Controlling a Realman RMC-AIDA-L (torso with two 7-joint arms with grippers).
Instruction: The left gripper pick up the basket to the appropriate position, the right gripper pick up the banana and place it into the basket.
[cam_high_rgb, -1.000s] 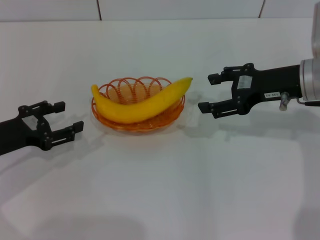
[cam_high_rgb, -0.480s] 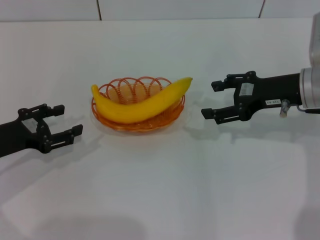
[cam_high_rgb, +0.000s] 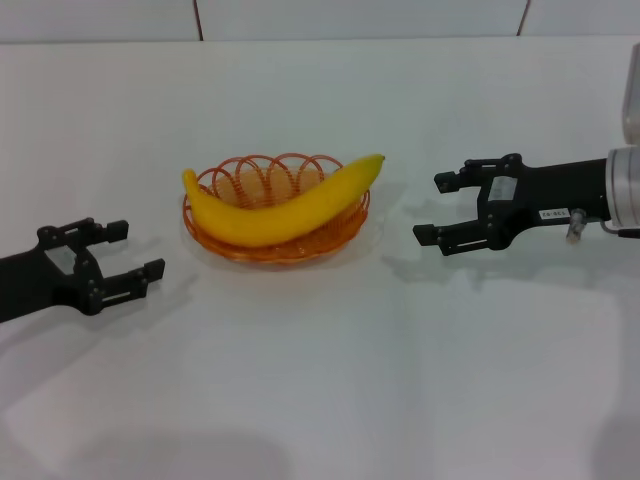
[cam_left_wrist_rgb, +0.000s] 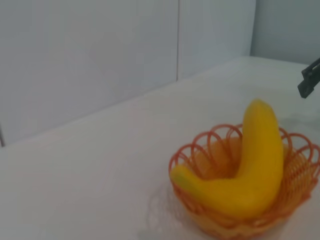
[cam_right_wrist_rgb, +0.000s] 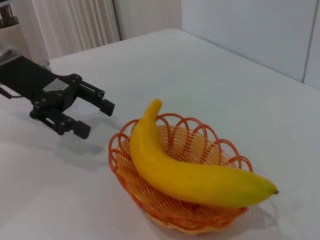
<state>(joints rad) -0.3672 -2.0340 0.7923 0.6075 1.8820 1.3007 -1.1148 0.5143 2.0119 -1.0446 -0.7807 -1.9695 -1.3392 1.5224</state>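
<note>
Yellow banana (cam_high_rgb: 285, 207) (smooth, seemingly unspotted) across orange wire basket (cam_high_rgb: 340, 233).

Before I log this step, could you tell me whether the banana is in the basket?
In: the banana lies across the basket, its ends overhanging the rim.

Head cam sits high, looking forward and down, basket (cam_high_rgb: 276, 222) toward 11 o'clock of center. Both wrist cams sit low and close, facing inward from opposite sides, sharing that basket (cam_left_wrist_rgb: 247, 185) (cam_right_wrist_rgb: 175, 175) and banana (cam_right_wrist_rgb: 185, 167).
</note>
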